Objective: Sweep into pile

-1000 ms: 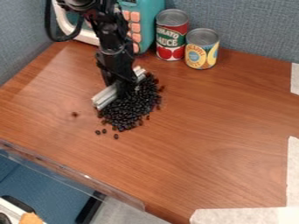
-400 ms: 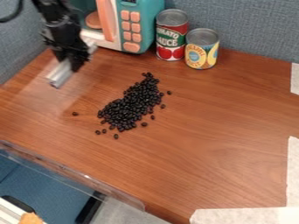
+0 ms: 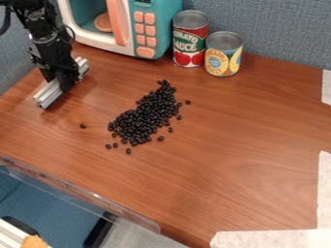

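Table [image 3: 239, 160] sits below blue partition [image 3: 281, 31], with tins [image 3: 190, 41] near pile's one o'clock. Gripper [image 3: 63, 83], at ten o'clock of beans [image 3: 143, 116], clamps metal bar [image 3: 46, 95], well apart from them. Beans lie near mid-table, loose band slanting from one to seven o'clock. Gathering appears partly done, bar between strokes. Next move likely calls for bar outside stray bean [image 3: 83, 126], low on table, then steady push toward three o'clock, tightening pile without scattering.
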Controlling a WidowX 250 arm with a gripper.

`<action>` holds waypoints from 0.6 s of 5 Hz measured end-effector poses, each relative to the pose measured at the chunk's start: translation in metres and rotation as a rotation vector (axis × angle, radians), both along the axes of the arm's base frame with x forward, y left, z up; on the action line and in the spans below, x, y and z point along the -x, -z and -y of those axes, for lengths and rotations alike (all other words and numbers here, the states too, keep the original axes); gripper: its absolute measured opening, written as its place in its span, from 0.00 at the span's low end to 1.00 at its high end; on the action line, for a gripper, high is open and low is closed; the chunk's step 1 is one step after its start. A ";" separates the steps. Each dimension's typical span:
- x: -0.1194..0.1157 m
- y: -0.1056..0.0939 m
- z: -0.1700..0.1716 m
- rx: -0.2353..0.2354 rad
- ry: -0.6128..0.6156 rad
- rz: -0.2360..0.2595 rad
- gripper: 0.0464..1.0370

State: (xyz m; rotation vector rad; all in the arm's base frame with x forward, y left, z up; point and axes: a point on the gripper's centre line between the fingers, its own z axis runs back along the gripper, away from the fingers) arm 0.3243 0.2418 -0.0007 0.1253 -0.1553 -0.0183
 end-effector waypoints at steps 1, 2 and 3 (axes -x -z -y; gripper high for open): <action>-0.002 0.001 -0.007 -0.010 0.026 -0.021 0.41; 0.005 0.000 -0.007 0.026 0.007 -0.058 0.72; 0.008 -0.017 -0.011 0.033 -0.029 -0.073 0.96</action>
